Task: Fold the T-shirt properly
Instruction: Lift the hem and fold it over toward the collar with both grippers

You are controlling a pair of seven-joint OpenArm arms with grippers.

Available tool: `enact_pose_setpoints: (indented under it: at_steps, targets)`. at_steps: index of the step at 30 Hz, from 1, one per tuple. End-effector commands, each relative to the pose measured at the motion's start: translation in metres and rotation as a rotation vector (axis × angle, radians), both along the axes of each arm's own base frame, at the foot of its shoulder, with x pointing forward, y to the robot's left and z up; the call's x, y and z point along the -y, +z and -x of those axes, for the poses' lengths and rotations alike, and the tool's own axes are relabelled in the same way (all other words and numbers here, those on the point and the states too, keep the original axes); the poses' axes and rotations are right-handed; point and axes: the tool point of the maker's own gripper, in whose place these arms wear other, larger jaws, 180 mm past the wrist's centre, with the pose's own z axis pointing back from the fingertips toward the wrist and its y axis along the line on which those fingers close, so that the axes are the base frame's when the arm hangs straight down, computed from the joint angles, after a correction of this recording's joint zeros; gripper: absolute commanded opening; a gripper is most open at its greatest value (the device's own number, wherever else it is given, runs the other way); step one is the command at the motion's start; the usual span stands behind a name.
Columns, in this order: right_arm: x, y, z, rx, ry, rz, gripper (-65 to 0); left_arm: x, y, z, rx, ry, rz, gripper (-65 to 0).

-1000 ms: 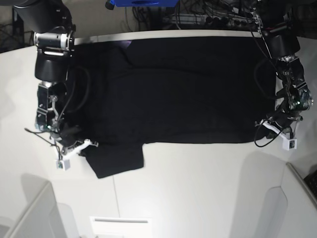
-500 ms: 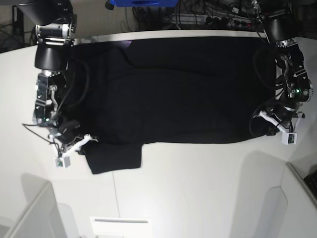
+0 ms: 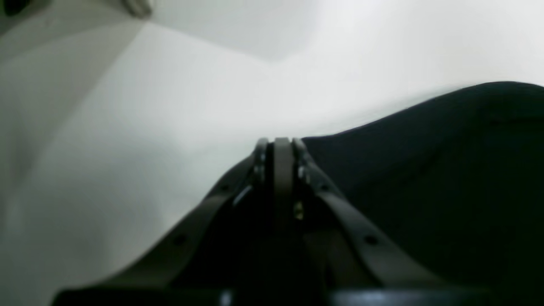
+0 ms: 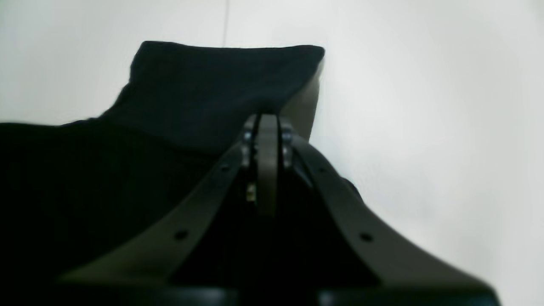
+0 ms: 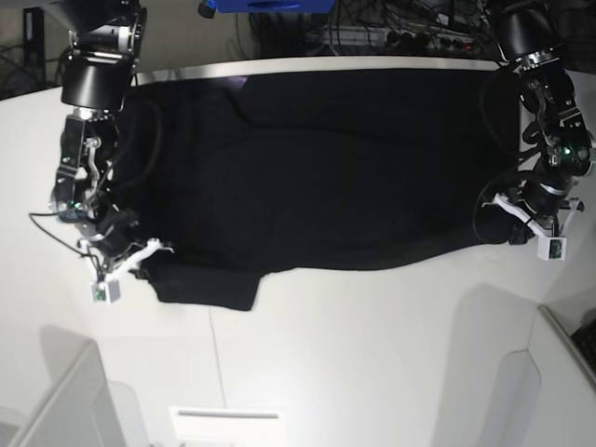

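The black T-shirt (image 5: 326, 168) lies spread across the white table (image 5: 372, 354), with one sleeve (image 5: 209, 291) sticking out toward the near edge at the left. In the base view my right gripper (image 5: 147, 251) is at the shirt's near left corner, beside that sleeve. My left gripper (image 5: 501, 223) is at the near right corner. Both wrist views show the jaws pressed together: the left gripper (image 3: 282, 142) at the edge of the black cloth (image 3: 446, 170), the right gripper (image 4: 267, 119) over the sleeve (image 4: 204, 93). No print shows.
A blue object (image 5: 270, 6) and a tangle of cables (image 5: 391, 37) sit beyond the table's far edge. White panels stand at the near left (image 5: 56, 400) and near right (image 5: 549, 391) corners. Bare white tabletop lies in front of the shirt.
Both grippers have moved toward the far side, and the shirt's near edge and sleeve have been drawn back with them. The near edge now curves up toward the right corner.
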Motion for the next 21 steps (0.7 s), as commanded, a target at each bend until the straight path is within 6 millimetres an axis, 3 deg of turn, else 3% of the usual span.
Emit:
enact_pose_setpoints:
  at_steps: [1,7,13,21]
  targets:
    - [-0.001,0.022,-0.011,0.070,0.002,-0.006,-65.0,0.001,0.018,-0.005,0.057,-0.013,-0.018,-65.0]
    - [-0.005,0.026,0.000,0.088,0.013,0.006,-65.0,0.016,0.034,0.002,0.097,-0.045,-0.041,-65.0]
    - [-0.008,0.032,0.011,0.108,0.026,0.021,-65.0,0.000,0.032,0.018,0.085,0.002,-0.051,-65.0]
    - [-0.010,0.031,0.027,0.107,0.034,0.035,-65.0,0.002,0.034,0.042,0.112,0.016,0.099,-65.0]
